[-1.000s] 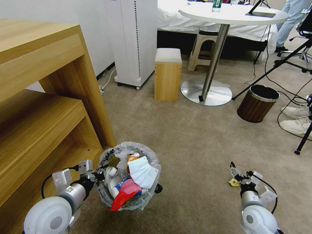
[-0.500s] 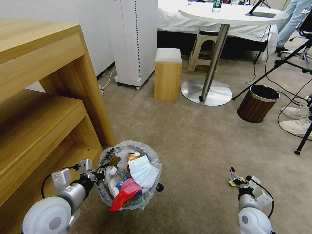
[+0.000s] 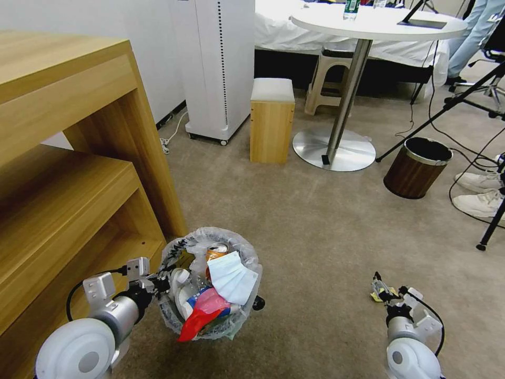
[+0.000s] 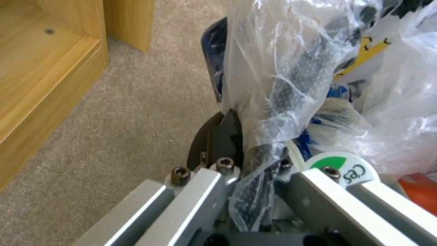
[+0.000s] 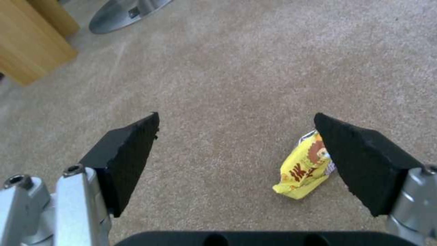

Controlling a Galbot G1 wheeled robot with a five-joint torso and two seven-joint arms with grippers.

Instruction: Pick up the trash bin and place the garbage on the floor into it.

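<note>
— Since a second ago the right gripper (image 3: 376,284) has drawn back toward the robot and sunk lower over the yellow wrapper (image 3: 377,296); nothing else on the carpet has shifted.

— And the left gripper (image 3: 158,282)?

— Clamped on the rim of the trash bin (image 3: 173,316), near the corner of the wooden shelf unit (image 3: 79,173). From the left wrist, its jaws pinch the crinkly liner bag (image 4: 282,78) against the bin wall. The bin is already heaped: a pale blue face mask (image 3: 231,277), an orange can (image 3: 215,253), a red wrapper (image 3: 197,321), paper cups.

— How would the yellow wrapper handle?

— I judge it very light, thin and crinkly, lying flat on the beige carpet (image 3: 315,221). It looks soft enough to crush and slippery enough to slide out. Best taken across its middle, pads pressed down to the pile.

— Is the right gripper set for that?

— Its jaws are spread wide, holding nothing. The right wrist view shows the yellow wrapper (image 5: 304,167) just beside one pad (image 5: 360,164), not centred between the two. The head view hides that offset behind the gripper.

— Farther off?

— A brown wood-look bin (image 3: 417,167) stands well apart, by the round table's base (image 3: 333,149).
</note>
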